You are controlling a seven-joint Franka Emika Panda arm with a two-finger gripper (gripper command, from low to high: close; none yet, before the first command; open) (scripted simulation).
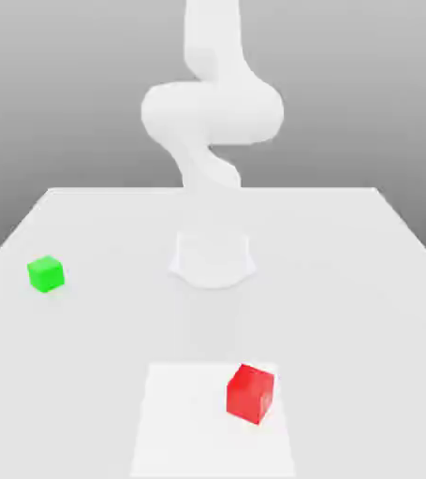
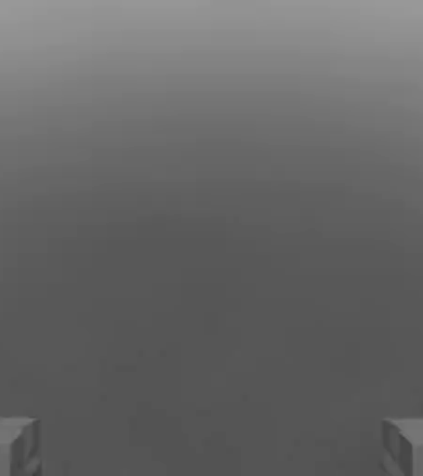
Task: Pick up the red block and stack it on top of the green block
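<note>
Well apart, red block [image 1: 250, 393] and green block [image 1: 45, 274] rest on table [image 1: 347, 281].

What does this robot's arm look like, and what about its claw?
The arm is plain white, made of thick rounded segments, rising from a round white base on the white table. No cables or markings show on it. In the hand view the claw has two blocky grey fingers with white patches at their outer edges.
</note>
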